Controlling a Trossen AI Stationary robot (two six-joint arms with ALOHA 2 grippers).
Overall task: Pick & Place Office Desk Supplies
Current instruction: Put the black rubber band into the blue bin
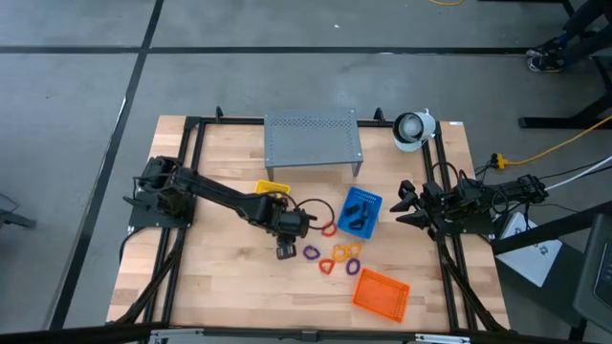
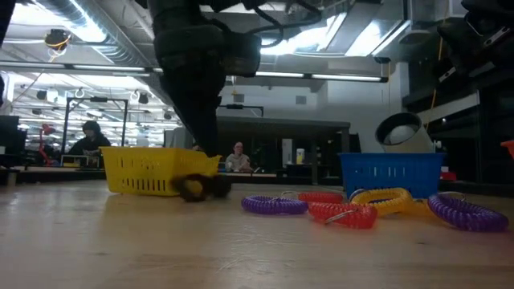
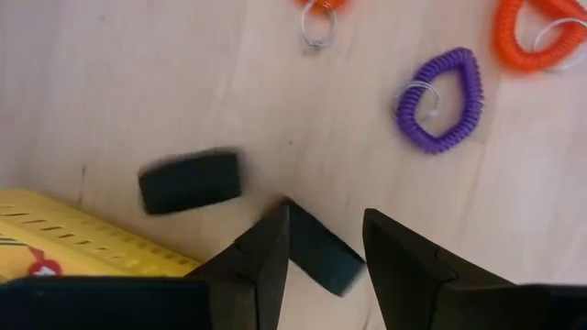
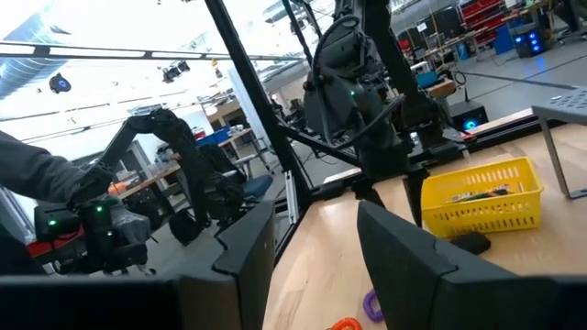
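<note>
**Left pincer poised over a black clip**

While the left pincer [image 3: 321, 247] hangs low with its fingers apart, one black clip [image 3: 321, 255] lies between them on the counter [image 1: 220, 287], a second clip [image 3: 190, 181] just beyond, beside the yellow tray [image 1: 272, 188]. Judged best: drop straight, centre the clip, then close. Coiled loops [image 1: 335, 258] lie right. Farther right, the right pincer [image 1: 406, 205] waits, apart, empty. Beyond, people sit in a workshop.
</note>
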